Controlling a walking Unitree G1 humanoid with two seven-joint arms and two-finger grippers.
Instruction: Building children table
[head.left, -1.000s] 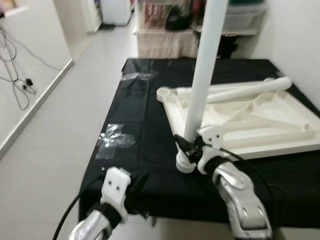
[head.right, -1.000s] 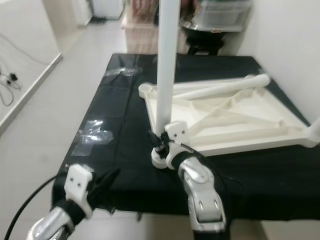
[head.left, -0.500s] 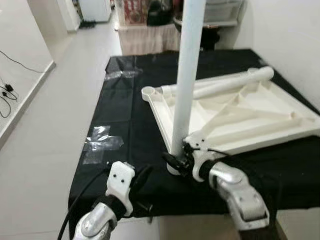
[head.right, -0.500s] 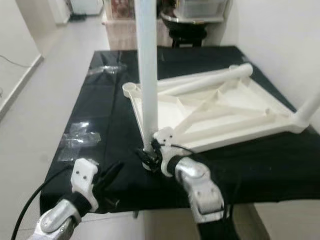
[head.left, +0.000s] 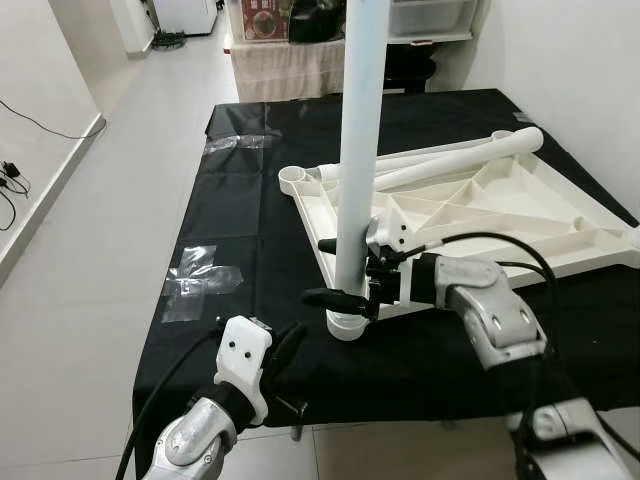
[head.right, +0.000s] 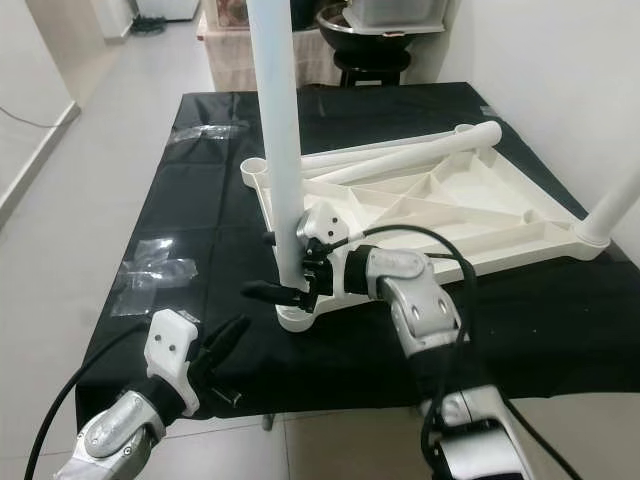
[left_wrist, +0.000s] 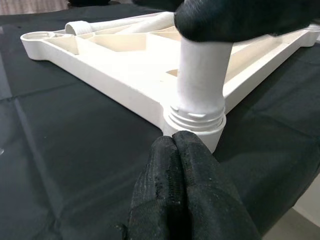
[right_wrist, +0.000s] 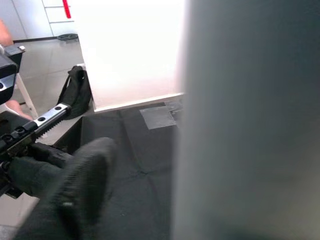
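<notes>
Jaws together on your left gripper (left_wrist: 186, 187) at the near edge of the black surface (head.left: 250, 230), while your right gripper (head.left: 345, 270) has its jaws spread around the upright white leg (head.left: 358, 150) socketed into the upturned tabletop's (head.left: 480, 215) near corner.

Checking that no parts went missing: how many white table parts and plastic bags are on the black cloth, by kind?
Tabletop: 1
Upright legs: 2, near, far right
Loose legs lying on the tabletop: 2
Plastic bags: 0
Total: 5
</notes>
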